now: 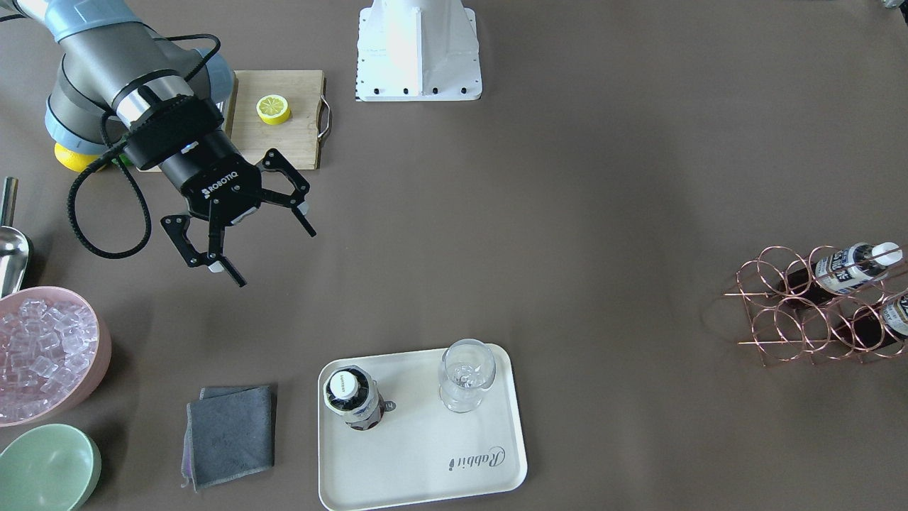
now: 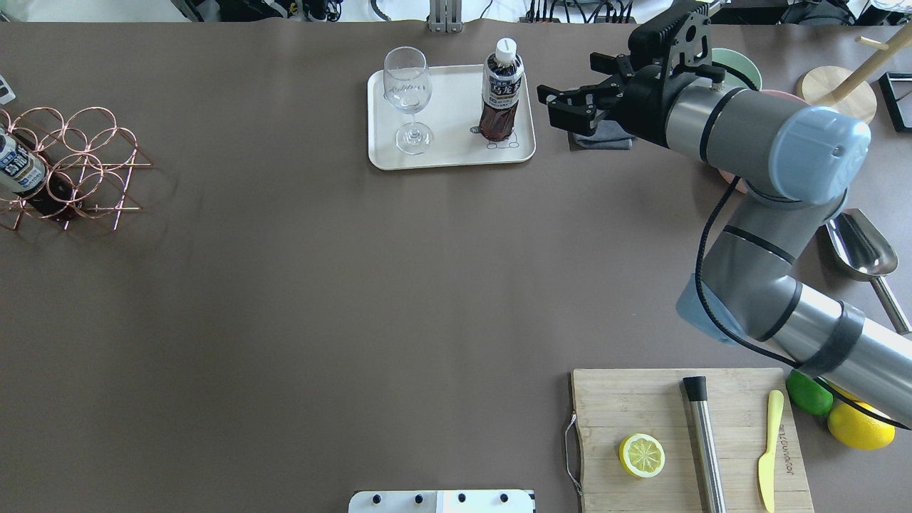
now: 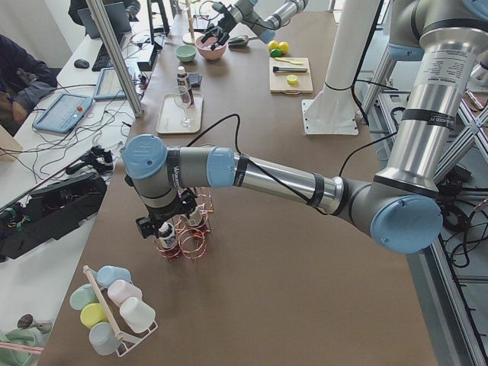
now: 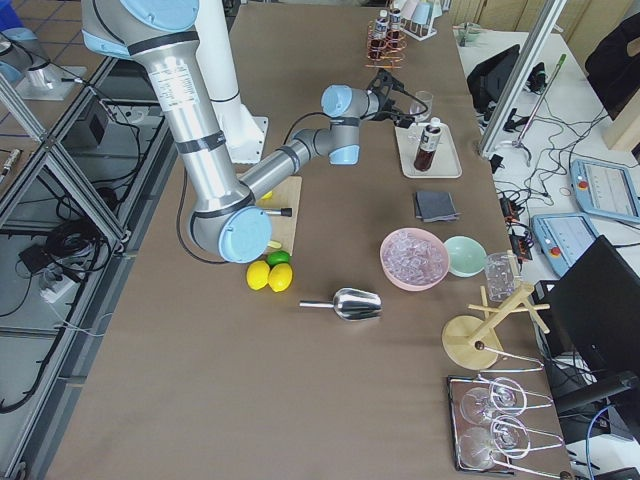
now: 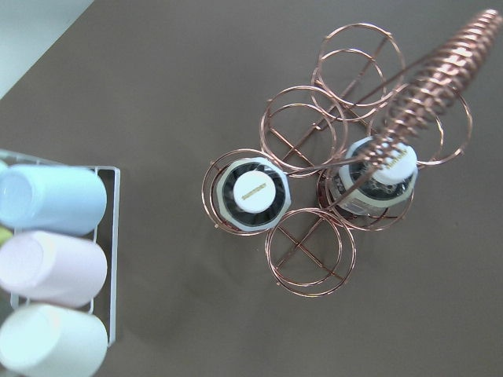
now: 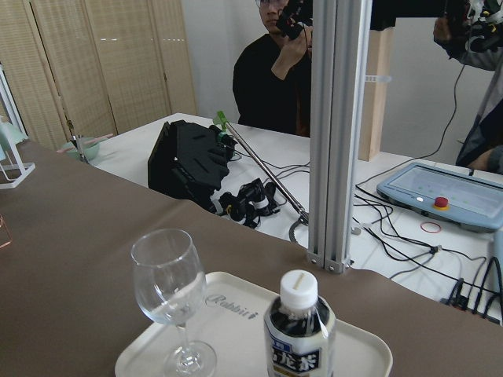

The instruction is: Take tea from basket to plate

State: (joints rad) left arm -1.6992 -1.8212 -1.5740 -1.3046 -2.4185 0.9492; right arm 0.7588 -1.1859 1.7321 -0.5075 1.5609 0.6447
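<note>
One tea bottle (image 1: 349, 397) stands upright on the cream plate (image 1: 425, 454), next to a wine glass (image 1: 466, 372). It also shows in the overhead view (image 2: 501, 89) and the right wrist view (image 6: 299, 330). Two more tea bottles (image 5: 253, 194) (image 5: 377, 177) sit in cells of the copper basket (image 5: 310, 251), which also shows in the front view (image 1: 794, 305). My right gripper (image 1: 275, 257) is open and empty, raised beside the plate and apart from the bottle. My left gripper (image 3: 164, 221) hovers over the basket. It is open.
A grey cloth (image 1: 230, 434) lies beside the plate. A pink bowl of ice (image 1: 50, 351), a green bowl (image 1: 46, 468) and a metal scoop (image 1: 10, 252) stand beyond it. A cutting board (image 1: 291, 117) holds a lemon half. A cup rack (image 5: 55, 267) stands near the basket.
</note>
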